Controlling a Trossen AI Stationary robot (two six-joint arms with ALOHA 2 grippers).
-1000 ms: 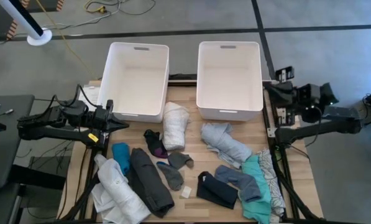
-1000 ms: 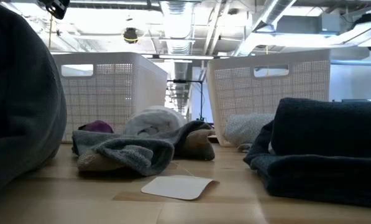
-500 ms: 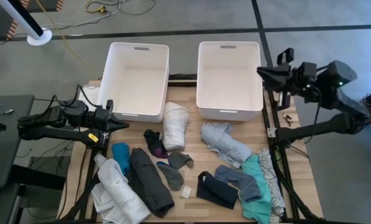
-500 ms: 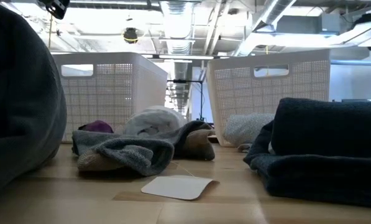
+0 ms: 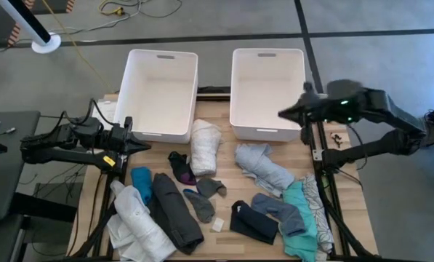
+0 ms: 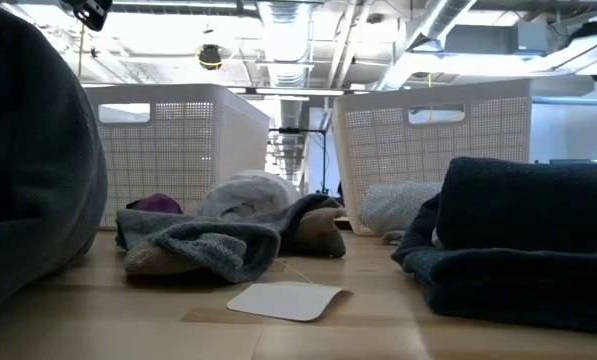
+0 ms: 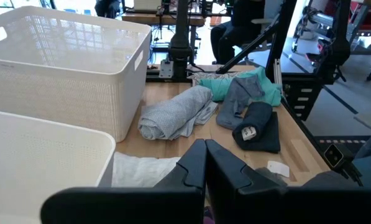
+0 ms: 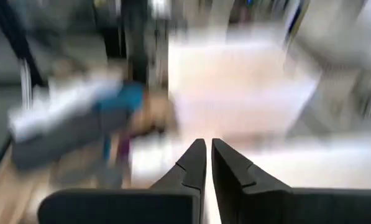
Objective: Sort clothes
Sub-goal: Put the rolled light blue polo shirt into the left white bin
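White bins (image 5: pixel 163 93) stand behind the clothes (image 5: pixel 263 167); both tools, left (image 5: pixel 138 145) and right (image 5: pixel 283 115), narrow, empty.

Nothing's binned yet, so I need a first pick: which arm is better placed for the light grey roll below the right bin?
Right, probably. The right tool hangs at the right bin's front corner, still high above the table. The left tool sits across the table by the left bin.

Left gripper (image 5: pixel 133 145) lay level at counter's left edge, fingers closed. Right gripper (image 5: pixel 283 115) reached inward, fingers together.
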